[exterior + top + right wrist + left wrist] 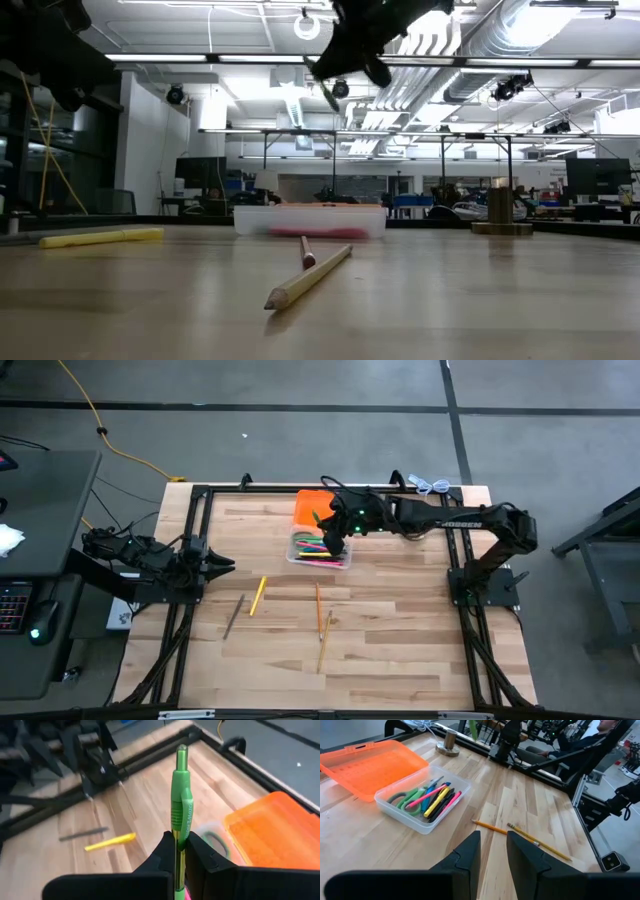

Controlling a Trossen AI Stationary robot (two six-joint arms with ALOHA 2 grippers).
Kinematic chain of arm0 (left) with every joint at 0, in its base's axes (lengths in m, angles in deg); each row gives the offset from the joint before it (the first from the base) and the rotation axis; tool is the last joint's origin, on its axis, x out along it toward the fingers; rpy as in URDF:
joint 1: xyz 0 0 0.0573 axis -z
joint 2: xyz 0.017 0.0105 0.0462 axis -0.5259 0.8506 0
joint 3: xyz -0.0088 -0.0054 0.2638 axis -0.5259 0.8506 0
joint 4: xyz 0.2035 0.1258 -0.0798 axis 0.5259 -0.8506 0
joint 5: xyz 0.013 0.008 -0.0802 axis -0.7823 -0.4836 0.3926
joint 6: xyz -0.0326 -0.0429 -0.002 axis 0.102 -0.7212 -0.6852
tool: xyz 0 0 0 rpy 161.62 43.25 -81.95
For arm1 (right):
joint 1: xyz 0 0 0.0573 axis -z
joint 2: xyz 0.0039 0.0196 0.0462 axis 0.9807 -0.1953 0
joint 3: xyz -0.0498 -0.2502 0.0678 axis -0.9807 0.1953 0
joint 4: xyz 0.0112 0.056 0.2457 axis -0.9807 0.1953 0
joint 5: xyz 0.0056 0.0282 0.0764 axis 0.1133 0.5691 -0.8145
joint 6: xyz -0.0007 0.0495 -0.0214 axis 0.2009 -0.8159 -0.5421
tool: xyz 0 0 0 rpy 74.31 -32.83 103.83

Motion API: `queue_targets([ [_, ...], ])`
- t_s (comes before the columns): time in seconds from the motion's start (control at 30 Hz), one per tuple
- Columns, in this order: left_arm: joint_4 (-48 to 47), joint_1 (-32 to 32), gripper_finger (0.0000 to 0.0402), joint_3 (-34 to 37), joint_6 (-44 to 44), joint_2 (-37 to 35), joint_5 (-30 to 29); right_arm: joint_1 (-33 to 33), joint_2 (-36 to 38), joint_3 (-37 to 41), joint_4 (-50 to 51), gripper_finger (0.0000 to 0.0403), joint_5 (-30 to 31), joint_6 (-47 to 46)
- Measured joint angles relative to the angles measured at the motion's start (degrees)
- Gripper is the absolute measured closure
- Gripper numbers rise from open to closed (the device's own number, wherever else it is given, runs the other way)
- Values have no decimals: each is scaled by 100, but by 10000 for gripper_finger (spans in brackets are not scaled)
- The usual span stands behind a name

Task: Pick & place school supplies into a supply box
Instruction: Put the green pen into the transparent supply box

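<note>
The clear supply box (320, 551) sits at the table's far middle with its orange lid (313, 507) open behind it. Inside are pink, yellow, blue and dark pens and the green-handled scissors (406, 798). My right gripper (335, 541) hovers over the box, shut on a green pen (180, 795). My left gripper (493, 854) waits open at the left edge. On the table lie a yellow marker (258, 595), a grey pen (233, 616), and two pencils (318, 606) (324, 641). My right gripper pinches the green pen between its two fingers on the barrel below the clip (178, 841). The pen sticks out past the fingertips, capped end (181, 751) foremost. It is lifted clear, high above the box in the low view (327, 92).
A silvery bell-like object (450, 742) stands near the far edge, right of the lid. Dark frame rails (460, 560) run along the table's sides. Bare wood lies at the near half around the loose pencils. A person sits beyond the table in the left wrist view (580, 740).
</note>
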Motion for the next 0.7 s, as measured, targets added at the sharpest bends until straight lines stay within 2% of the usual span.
queue_targets([
  [0.17, 2, 0, 280, 0, 2, 0, 0, 111, -516, -366, 481, 398, -199, 234],
  [0.5, 4, 0, 280, 0, 0, 0, 1, 222, -1574, -1436, 1751, 397, -191, 1100],
  [0.7, 3, 0, 280, 1, 0, 0, 0, 260, -2093, -1763, 2365, 400, -142, 1523],
])
